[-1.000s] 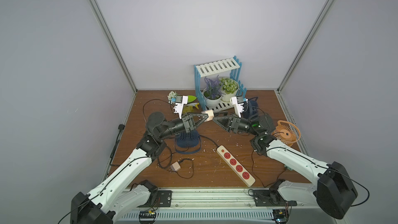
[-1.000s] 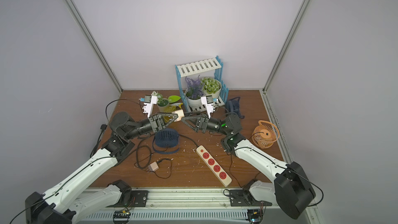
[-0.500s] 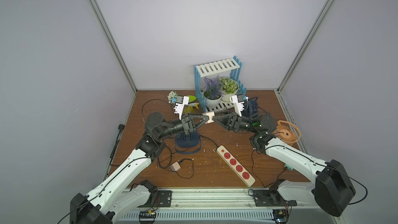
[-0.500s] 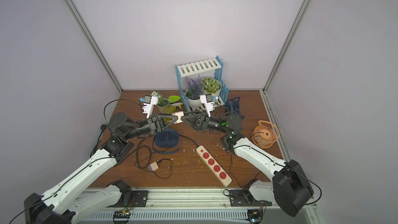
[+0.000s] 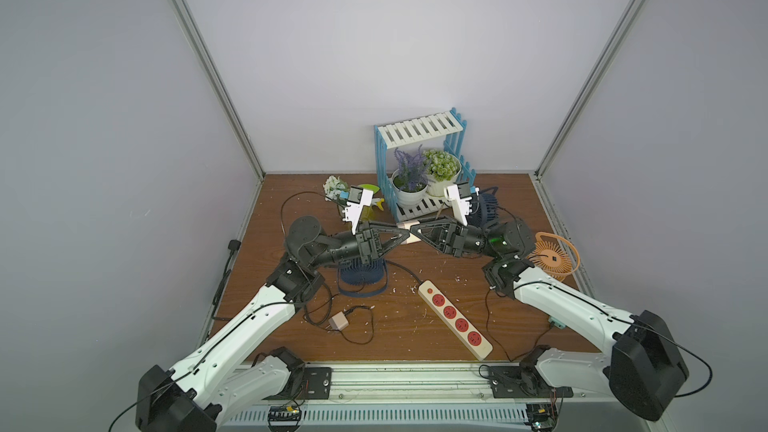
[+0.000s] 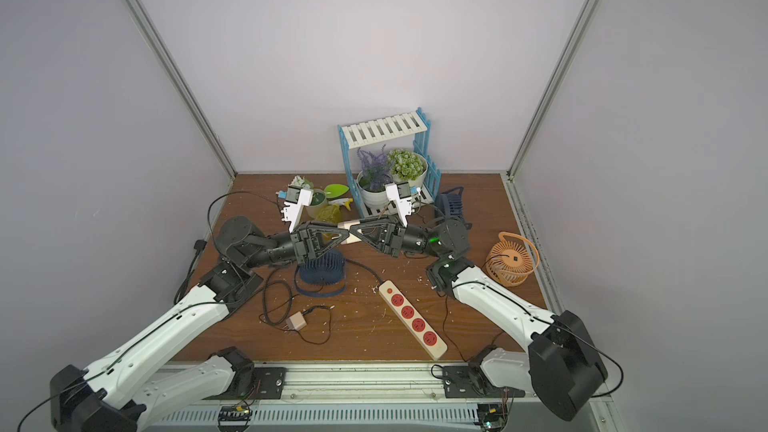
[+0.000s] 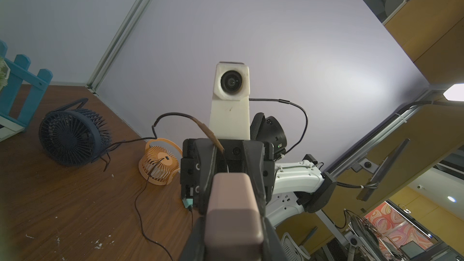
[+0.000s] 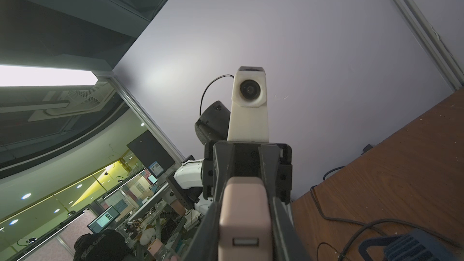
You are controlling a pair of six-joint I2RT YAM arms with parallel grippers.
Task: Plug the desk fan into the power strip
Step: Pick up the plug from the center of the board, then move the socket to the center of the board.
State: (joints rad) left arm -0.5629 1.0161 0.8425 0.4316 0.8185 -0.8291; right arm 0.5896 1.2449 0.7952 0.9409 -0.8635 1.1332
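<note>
Power strip: flat on table, front centre, set diagonally, apart from both grippers. Left gripper: raised, closed on beige adapter. Right gripper: fingers pinch the same adapter, tip to tip with left. Navy fan: beneath left arm.

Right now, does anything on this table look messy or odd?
Yes. Small white flecks lie scattered over the brown wooden tabletop around the long cream-beige power strip with red sockets. Also odd: the left arm's fingers and the right arm's fingers both pinch one small pinkish-beige block in mid-air.
</note>
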